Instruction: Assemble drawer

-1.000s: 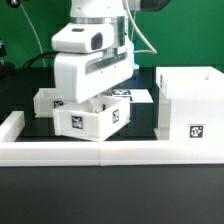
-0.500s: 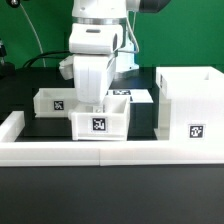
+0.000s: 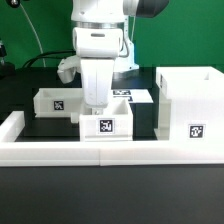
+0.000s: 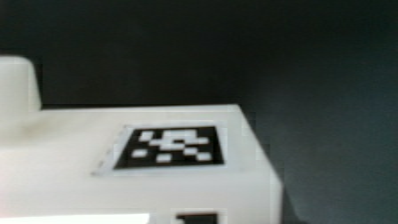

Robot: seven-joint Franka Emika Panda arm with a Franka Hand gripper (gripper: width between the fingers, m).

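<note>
A small white open-top tray (image 3: 106,126) with a square tag on its front stands against the border rail in the middle of the exterior view. My gripper (image 3: 97,110) reaches straight down into it and is shut on its wall; the fingertips are hidden inside. A second small tray (image 3: 55,101) stands behind it toward the exterior view's left. The tall boxy casing (image 3: 191,110) stands at the exterior view's right. The blurred wrist view shows a white tagged face of the tray (image 4: 175,148) over the dark table; the fingers do not show clearly.
The long low white border rail (image 3: 60,152) runs along the front and turns back at the exterior view's left. The marker board (image 3: 133,96) lies flat behind the held tray. A narrow dark gap separates the held tray from the casing.
The gripper turned with the tray in it, from skewed to square-on. The tray moved toward the exterior view's right and down to the rail, its tag now facing the camera.
</note>
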